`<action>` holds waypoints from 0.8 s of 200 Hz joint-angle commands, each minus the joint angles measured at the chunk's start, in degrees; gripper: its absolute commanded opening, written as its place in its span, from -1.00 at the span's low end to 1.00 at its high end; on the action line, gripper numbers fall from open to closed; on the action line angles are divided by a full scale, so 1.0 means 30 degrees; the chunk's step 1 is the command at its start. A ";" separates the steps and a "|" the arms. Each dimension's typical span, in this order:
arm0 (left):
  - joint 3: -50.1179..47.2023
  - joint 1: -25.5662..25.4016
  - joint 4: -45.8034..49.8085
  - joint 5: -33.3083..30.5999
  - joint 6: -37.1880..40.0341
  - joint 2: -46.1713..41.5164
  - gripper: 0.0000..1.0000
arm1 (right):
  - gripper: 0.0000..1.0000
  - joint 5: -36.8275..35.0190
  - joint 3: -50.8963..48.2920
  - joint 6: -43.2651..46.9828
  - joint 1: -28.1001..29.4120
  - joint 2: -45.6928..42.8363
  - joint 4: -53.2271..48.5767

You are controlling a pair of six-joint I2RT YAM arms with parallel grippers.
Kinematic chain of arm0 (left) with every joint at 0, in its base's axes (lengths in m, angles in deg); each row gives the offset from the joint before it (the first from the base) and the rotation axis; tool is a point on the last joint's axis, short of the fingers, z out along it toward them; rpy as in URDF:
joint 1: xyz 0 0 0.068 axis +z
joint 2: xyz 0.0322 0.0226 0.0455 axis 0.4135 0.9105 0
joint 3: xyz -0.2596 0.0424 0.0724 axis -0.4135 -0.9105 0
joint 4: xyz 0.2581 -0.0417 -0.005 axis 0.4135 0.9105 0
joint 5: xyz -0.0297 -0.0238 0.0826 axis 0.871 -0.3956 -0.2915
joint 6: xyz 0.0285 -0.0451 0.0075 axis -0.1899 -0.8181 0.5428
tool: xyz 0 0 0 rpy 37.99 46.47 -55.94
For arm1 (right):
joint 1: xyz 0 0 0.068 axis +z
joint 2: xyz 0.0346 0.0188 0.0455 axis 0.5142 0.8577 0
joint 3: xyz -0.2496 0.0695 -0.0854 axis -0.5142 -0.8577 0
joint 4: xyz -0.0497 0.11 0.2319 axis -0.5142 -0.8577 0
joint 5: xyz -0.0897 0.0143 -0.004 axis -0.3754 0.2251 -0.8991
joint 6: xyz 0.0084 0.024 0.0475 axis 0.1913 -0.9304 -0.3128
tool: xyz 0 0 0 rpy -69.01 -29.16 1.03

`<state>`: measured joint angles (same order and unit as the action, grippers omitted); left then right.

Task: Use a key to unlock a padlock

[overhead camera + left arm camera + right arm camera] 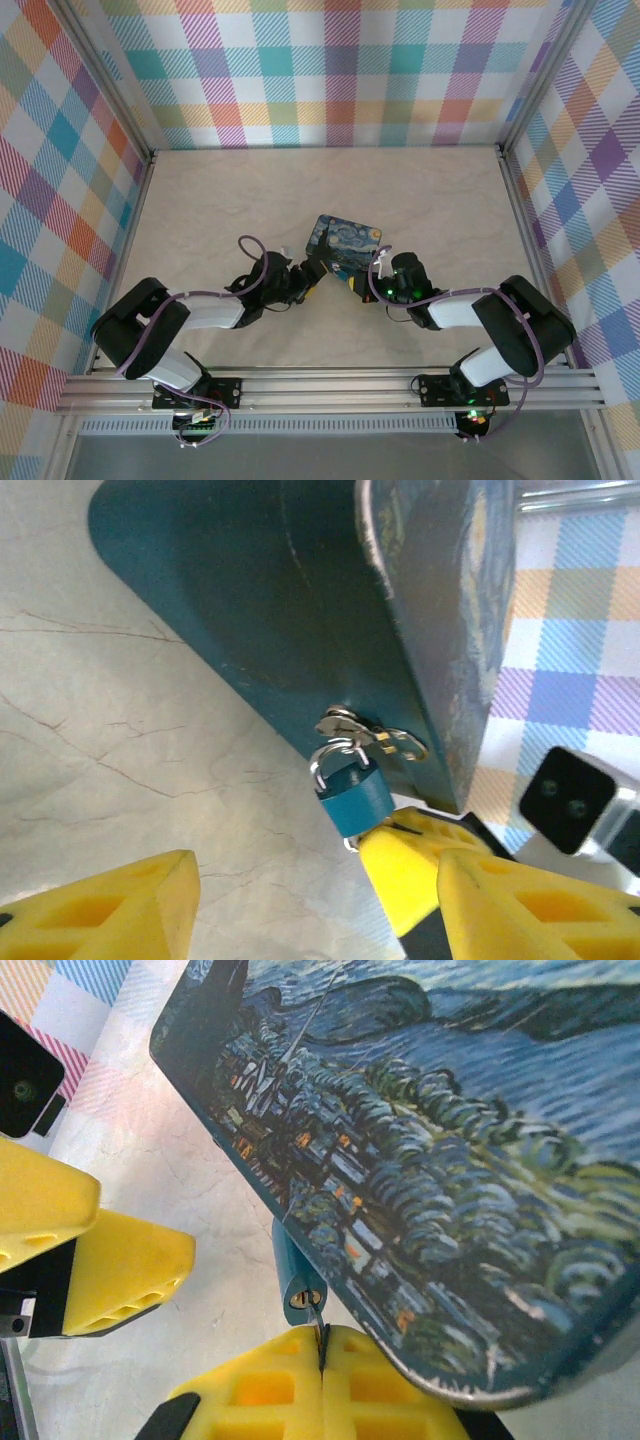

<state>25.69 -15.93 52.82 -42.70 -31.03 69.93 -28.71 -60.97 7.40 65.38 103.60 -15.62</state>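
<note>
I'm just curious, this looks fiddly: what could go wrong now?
The padlock hangs free on the hasp of the tin, and the left gripper has its jaws open, not holding it, so it may swing with the key instead of unlocking. The right gripper, jaws shut on that thin key, might lose it.

Small blue padlock (356, 795) (shackle through hasp (372, 735)), key (318, 1322) at keyhole (305, 1299)

both arms are reaching inward over the pale marbled bench (300, 190), the left claw (308, 278) and right claw (366, 285) facing each other at the near edge of the night-sky painted tin (345, 243). green lights (391, 293) are glowing on the right wrist.
</note>
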 commanded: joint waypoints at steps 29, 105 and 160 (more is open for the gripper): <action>-0.0428 -0.0389 -0.4134 -0.0105 -0.1702 0.0950 0.13 | -1.00 -0.0293 -0.0306 -0.1216 0.0342 -0.0555 0.0546; 0.0560 -0.1372 -0.7486 -0.0258 -0.3120 0.4518 0.00 | -1.00 -0.0482 -0.0570 -0.1724 0.0695 -0.1202 0.0176; 0.1202 -0.1730 -0.8876 -0.0743 -0.3771 0.6152 -0.08 | -1.00 -0.0335 -0.0511 -0.1797 0.0797 -0.1094 0.0120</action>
<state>27.63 -20.04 31.57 -43.35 -40.89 86.96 -30.42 -62.21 2.88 67.31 101.09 -16.32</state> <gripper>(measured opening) 0.468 0.049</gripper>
